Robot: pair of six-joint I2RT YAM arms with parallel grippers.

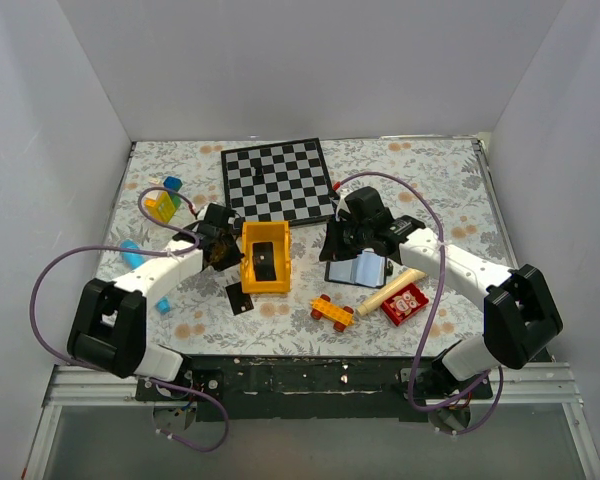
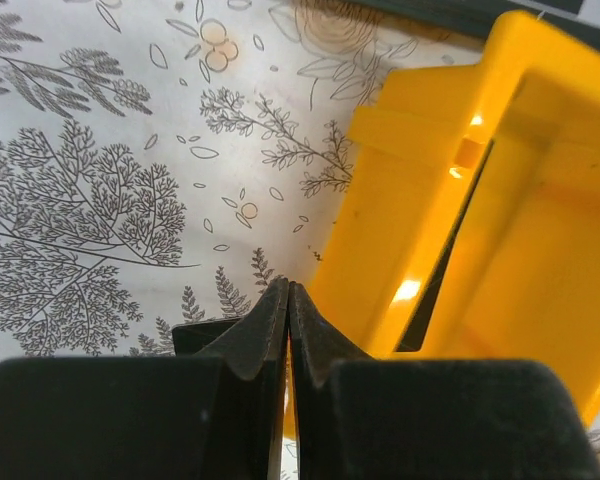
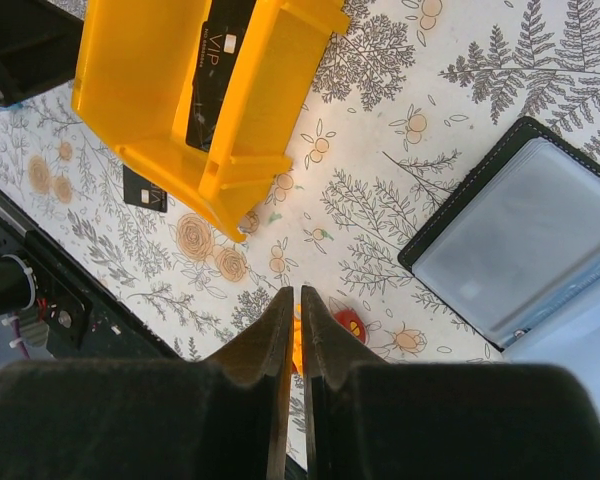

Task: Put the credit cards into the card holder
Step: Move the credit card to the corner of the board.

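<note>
The card holder [image 1: 358, 268] lies open on the floral cloth, its blue-grey inside facing up [image 3: 520, 240]. One black credit card [image 3: 215, 70] with white "VIP" print leans inside a yellow bin [image 1: 265, 258]. A second credit card [image 1: 240, 298] lies flat on the cloth in front of the bin [image 3: 143, 188]. My left gripper [image 1: 220, 252] is shut and empty at the bin's left wall [image 2: 288, 285]. My right gripper [image 1: 340, 240] hovers left of the card holder. Its jaws [image 3: 296, 290] are closed to a thin slit with nothing between them.
A chessboard [image 1: 277, 180] lies at the back. Coloured blocks [image 1: 163, 203] and a blue piece [image 1: 132, 255] sit at the left. A yellow toy car [image 1: 332, 310], a wooden stick [image 1: 390, 290] and a red box [image 1: 405, 303] lie near the front edge, under the right arm.
</note>
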